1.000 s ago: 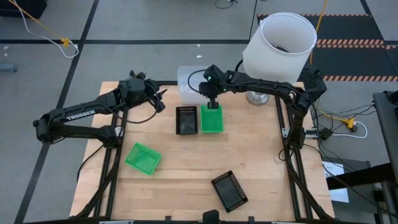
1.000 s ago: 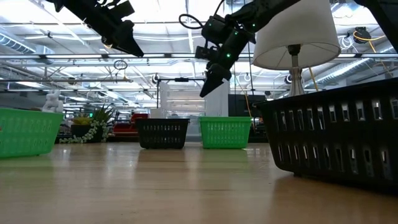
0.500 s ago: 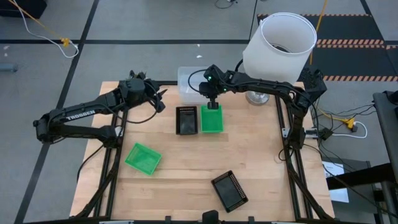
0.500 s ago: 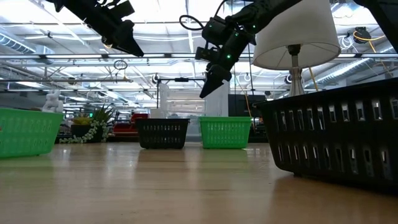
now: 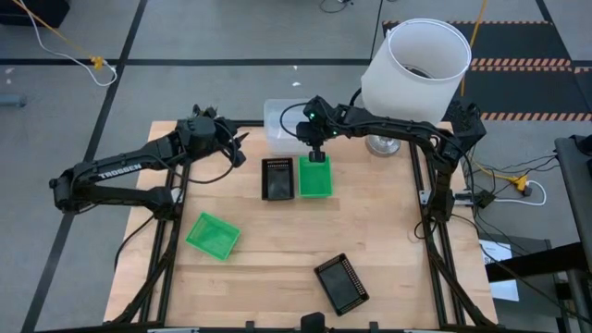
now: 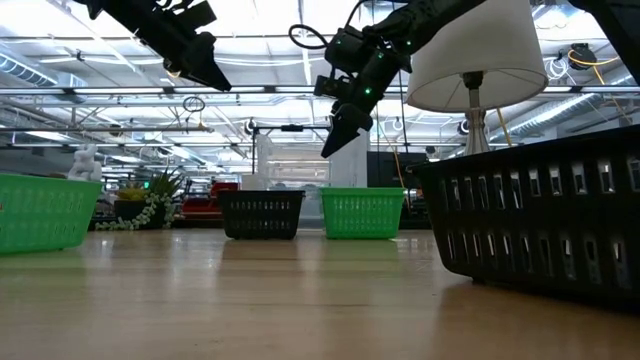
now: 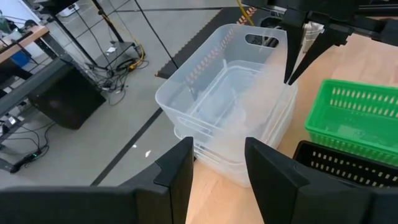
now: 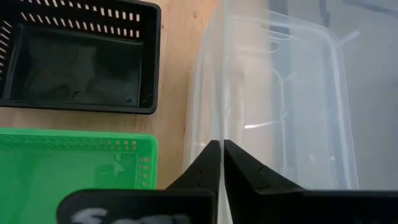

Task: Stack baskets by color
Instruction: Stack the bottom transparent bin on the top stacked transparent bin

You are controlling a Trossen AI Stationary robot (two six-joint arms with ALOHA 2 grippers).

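A stack of clear baskets (image 5: 285,125) stands at the table's far middle. Just in front of it are a black basket (image 5: 277,178) and a green basket (image 5: 314,176), side by side. Another green basket (image 5: 213,234) lies near left, and another black basket (image 5: 341,282) near the front edge. My right gripper (image 5: 315,150) is shut at the clear stack's near right corner. My left gripper (image 5: 239,150) hangs open above the table, left of the clear stack, with nothing between its fingers. My right gripper pinches the top clear basket's near wall (image 8: 221,127) between its two fingers, close to the basket's right corner (image 7: 292,88). The fingers slant down from the table's right and lie along the rim line. The basket sits level in its stack.
A big white lampshade (image 5: 416,60) on its stand rises at the far right, above the right arm. Bare wood lies between the baskets in the table's middle (image 5: 305,231). Room shelving and a small plant figure (image 6: 150,200) show beyond the table.
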